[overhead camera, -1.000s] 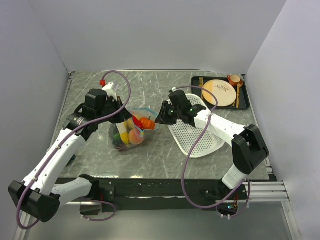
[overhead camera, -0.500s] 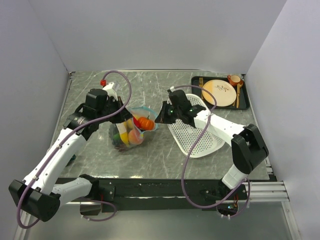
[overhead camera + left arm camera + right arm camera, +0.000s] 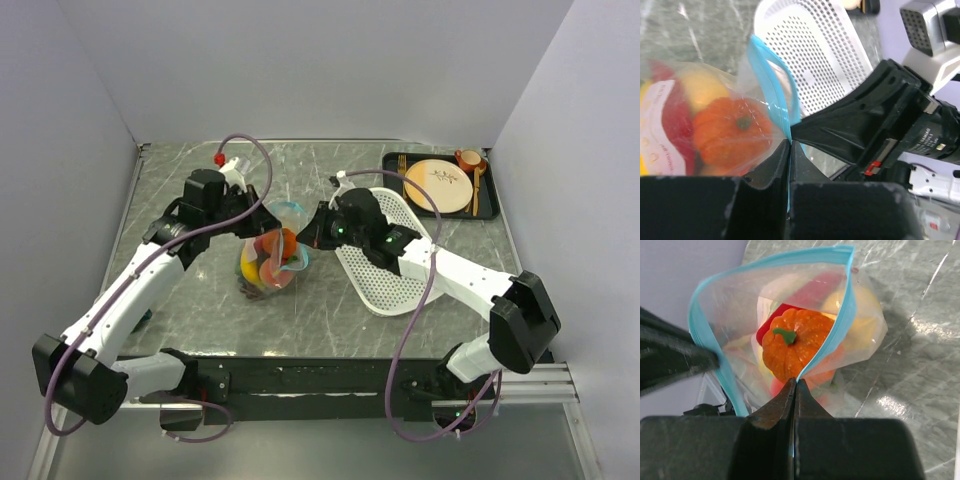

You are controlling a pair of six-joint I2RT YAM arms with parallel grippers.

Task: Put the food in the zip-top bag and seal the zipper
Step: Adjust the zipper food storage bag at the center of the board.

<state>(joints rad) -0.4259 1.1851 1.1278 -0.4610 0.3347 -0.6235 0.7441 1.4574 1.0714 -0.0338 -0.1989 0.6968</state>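
The zip-top bag [image 3: 270, 268] stands mouth-up on the bench [image 3: 330, 312], a little left of the bench's middle and about halfway between its near and far edges. It hangs between the two grippers, one on each side of the mouth. The left gripper [image 3: 258, 226] is closed on the left side of the mouth. In its wrist view the two fingers [image 3: 765, 175] meet with the teal strip pinched between them. The right gripper [image 3: 306, 238] is clamped on the opposite side, and its wrist view shows its fingers [image 3: 771, 415] pressed together on the zipper [image 3: 844, 307].

The zipper is not sealed: from the right wrist the teal strip runs in a wide open loop around the mouth. The food [image 3: 268, 262] lies inside the bag. The orange tomato [image 3: 795, 342] sits on top with its green stalk up (it looks rather like a small pumpkin). Red pieces [image 3: 766, 331] and a pale yellow piece [image 3: 862, 305] lie under and around it. The lower items show through the plastic, but too blurred to name.

Just to the right of the bag lies the white perforated basket [image 3: 395, 282], under the right arm. In the far right corner of the bench a dark tray [image 3: 392, 166] holds a beige plate [image 3: 438, 188] and a small orange cup [image 3: 468, 158].
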